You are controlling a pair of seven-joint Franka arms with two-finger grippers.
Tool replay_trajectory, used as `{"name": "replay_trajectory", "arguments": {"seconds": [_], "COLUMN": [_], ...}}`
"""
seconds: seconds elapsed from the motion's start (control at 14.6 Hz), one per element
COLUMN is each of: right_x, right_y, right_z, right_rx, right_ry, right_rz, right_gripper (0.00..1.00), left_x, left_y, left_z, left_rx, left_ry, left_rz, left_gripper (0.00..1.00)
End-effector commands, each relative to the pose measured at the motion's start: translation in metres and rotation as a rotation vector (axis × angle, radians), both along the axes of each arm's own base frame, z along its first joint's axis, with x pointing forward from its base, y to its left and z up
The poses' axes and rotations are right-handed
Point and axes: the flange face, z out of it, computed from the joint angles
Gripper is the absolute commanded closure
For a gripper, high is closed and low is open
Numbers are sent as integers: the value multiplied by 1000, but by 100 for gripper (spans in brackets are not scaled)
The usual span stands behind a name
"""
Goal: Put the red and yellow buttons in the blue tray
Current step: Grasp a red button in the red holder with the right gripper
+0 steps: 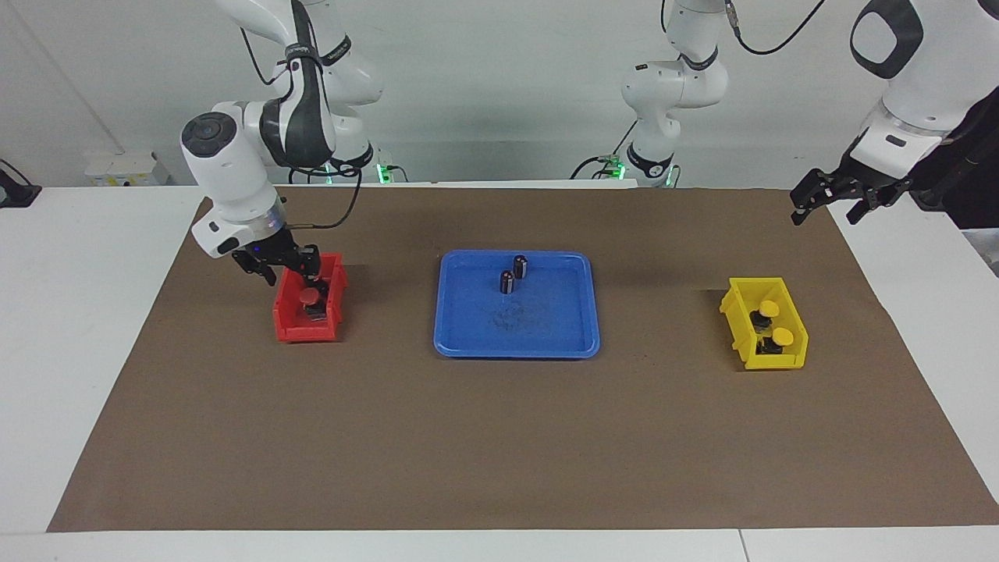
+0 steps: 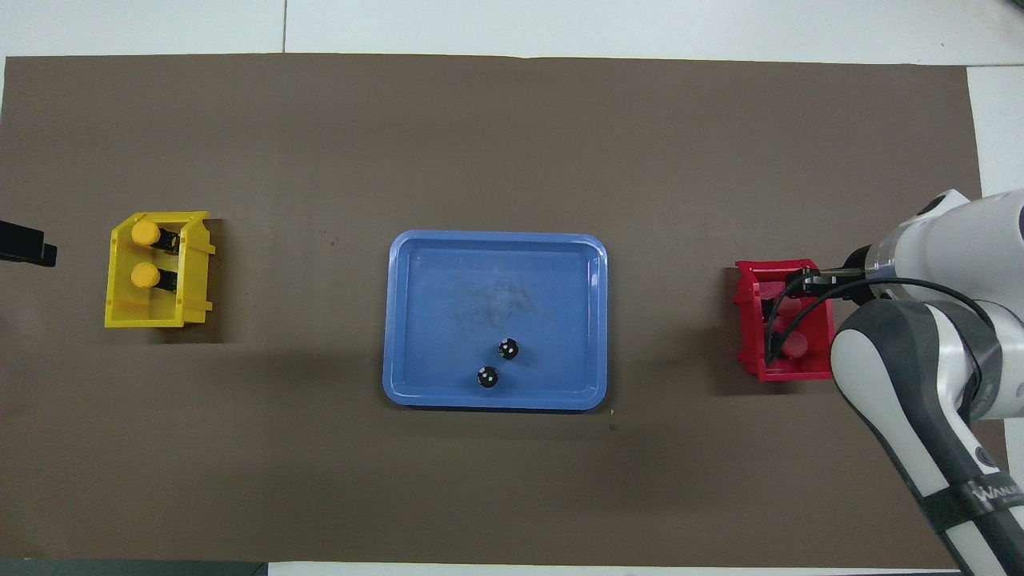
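The blue tray (image 1: 546,328) (image 2: 448,304) lies mid-table on the brown mat. A red button (image 1: 310,297) rests in a small red bin (image 1: 300,332) toward the right arm's end, and two reddish caps (image 2: 794,344) show there from overhead. My right gripper (image 1: 295,273) (image 2: 802,280) hangs above the part of that bin nearest the robots. Two yellow buttons (image 1: 769,309) (image 1: 782,337) (image 2: 145,233) (image 2: 145,276) lie in a yellow bin (image 1: 751,355) (image 2: 152,318). My left gripper (image 1: 829,209) waits open in the air.
Two dark cylinders without coloured caps (image 1: 520,266) (image 1: 506,282) (image 2: 508,349) (image 2: 487,378) stand upright in the tray, on the side nearest the robots. The brown mat (image 1: 499,437) covers most of the white table.
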Motion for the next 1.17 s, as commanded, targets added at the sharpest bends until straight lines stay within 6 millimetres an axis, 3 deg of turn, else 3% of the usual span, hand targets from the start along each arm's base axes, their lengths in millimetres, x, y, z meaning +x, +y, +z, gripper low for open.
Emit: {"name": "replay_trajectory", "arguments": {"seconds": [0.0, 0.34, 0.96, 1.1], "right_x": [-5, -12, -16, -17], "right_y": [5, 5, 10, 13], "right_z": [-15, -38, -54, -56], "right_rx": [17, 19, 18, 20], "right_ry": [-8, -13, -49, -48], "right_rz": [1, 0, 16, 21], "right_gripper": [37, 39, 39, 43], "left_x": [-9, -17, -19, -19], "left_y": [5, 6, 3, 3], "left_z": [1, -4, -11, -10], "left_rx": [25, 25, 24, 24], "left_ry": [-12, 20, 23, 20], "left_rz": [3, 4, 1, 0], "left_gripper": [0, 0, 0, 0]}}
